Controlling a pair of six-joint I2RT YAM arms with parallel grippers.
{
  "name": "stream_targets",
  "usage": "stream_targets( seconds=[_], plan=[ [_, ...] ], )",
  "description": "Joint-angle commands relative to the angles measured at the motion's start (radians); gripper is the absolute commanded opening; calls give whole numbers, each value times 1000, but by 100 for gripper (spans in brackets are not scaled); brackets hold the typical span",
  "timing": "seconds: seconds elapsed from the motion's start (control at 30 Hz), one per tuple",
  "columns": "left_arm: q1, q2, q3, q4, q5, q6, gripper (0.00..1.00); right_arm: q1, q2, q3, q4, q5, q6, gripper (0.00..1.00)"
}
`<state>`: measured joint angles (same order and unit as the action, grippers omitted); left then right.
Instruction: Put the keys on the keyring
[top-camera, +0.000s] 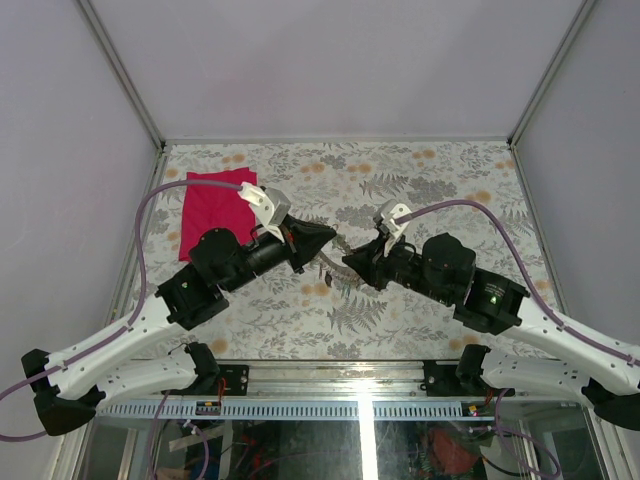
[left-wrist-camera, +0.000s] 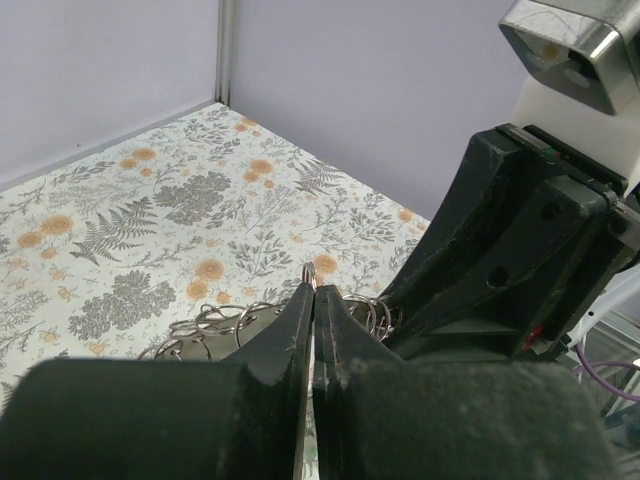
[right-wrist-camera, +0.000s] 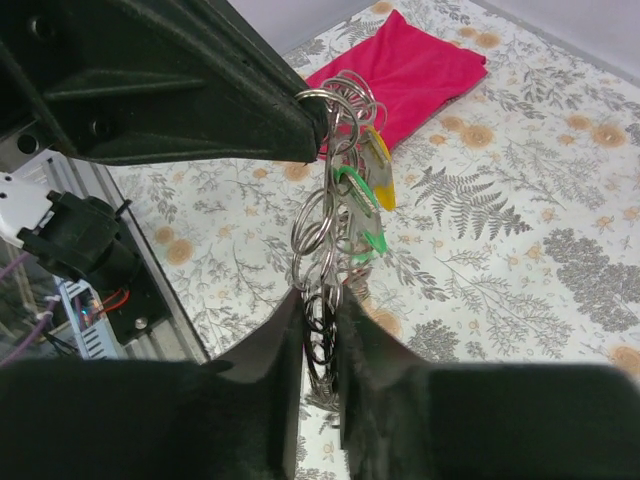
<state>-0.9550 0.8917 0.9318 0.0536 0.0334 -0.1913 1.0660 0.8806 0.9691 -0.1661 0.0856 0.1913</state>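
The keyring (right-wrist-camera: 312, 235) is a hanging bunch of linked silver rings stretched between my two grippers above the table. A green-headed key (right-wrist-camera: 352, 185) and a yellow-headed key (right-wrist-camera: 382, 175) dangle from its upper part. My left gripper (right-wrist-camera: 318, 118) is shut on the top ring, whose edge pokes out above its tips (left-wrist-camera: 310, 272). My right gripper (right-wrist-camera: 320, 295) is closed from below on the lower rings, both fingers touching them. In the top view, the left gripper (top-camera: 328, 237) and right gripper (top-camera: 350, 262) meet tip to tip at mid-table. The keyring (top-camera: 332, 262) shows there only as a thin arc.
A red cloth (top-camera: 210, 205) lies flat at the back left of the floral table (top-camera: 420, 190), also behind the rings in the right wrist view (right-wrist-camera: 410, 70). Grey walls enclose the table on three sides. The right arm's body (left-wrist-camera: 500, 260) fills the right of the left wrist view.
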Motion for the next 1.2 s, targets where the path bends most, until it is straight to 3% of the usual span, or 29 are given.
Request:
stream_targets(
  seconds=[0.0,0.07,0.2,0.4,0.73,0.87,0.97,1.17],
  plan=[
    [-4,-31,-2,140,-18,-20,0,3,8,-1,83,-7,-22,11],
    [-5,-34,-3,141,-18,-20,0,3,10,-3,94,-7,-24,0],
    [-4,-44,-7,143,-20,-20,8,3,12,5,87,-5,-31,0],
    [-4,-77,-21,139,-33,-15,36,3,5,42,27,62,-46,0],
    [-4,-177,-44,14,-134,-3,75,-18,91,213,-301,293,-77,0],
    [-5,-188,-36,-58,-179,-19,93,-181,111,198,-301,117,-3,0],
    [-5,-179,-18,-110,-189,-28,99,-306,113,153,-240,-40,69,0],
    [-2,-101,48,-282,-291,-76,100,-542,101,-21,32,-388,318,0]
  ],
)
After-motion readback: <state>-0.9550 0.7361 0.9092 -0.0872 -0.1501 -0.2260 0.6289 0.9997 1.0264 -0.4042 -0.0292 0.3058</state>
